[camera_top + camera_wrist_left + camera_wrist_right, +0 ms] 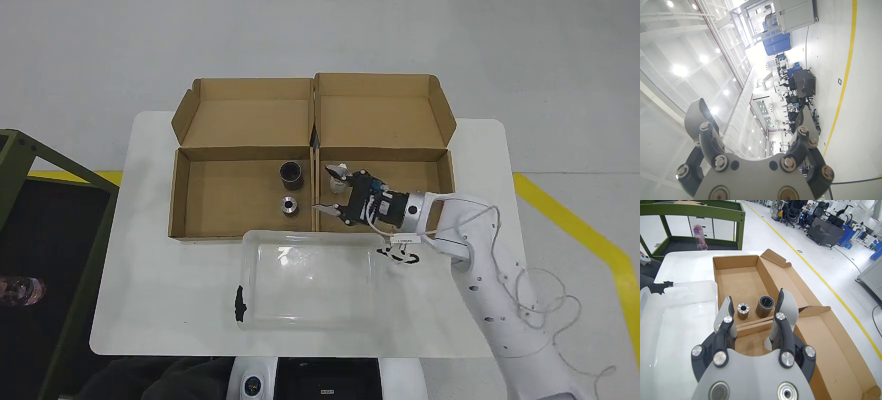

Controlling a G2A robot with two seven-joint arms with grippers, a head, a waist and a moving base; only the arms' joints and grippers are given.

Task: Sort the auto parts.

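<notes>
Risk: A straight drop from this pose would probably set one finger down on the white part (767,344). The part lies under that finger's base, not between the pads, so a nudge could skid or tip it.
Second risk: The cardboard wall (753,324) crosses below the fingers, short of their tips. A low push forward could catch it and drag both boxes.
Right gripper (755,297): The fingers are spread wide with nothing between them, poised above the near box (829,332).
Left gripper (752,106): It is turned up toward the ceiling lights, fingers parted and carrying nothing.
White part: It sits on the near box's floor, beneath one right-gripper finger and partly hidden by it. Whether the two touch cannot be told.
Metal parts: A dark sleeve (765,306) and a silver-faced bushing (743,311) stand upright beyond the fingertips. They are framed by the gap between the fingers, close together but apart, in the far box (734,262).
Clear tray (677,317): It lies outside the finger opposite the white part, its rim just beside the far box.
Stage: The open, unladen fingers over the near box suggest a part has just been placed or the next pick is being lined up.
</notes>
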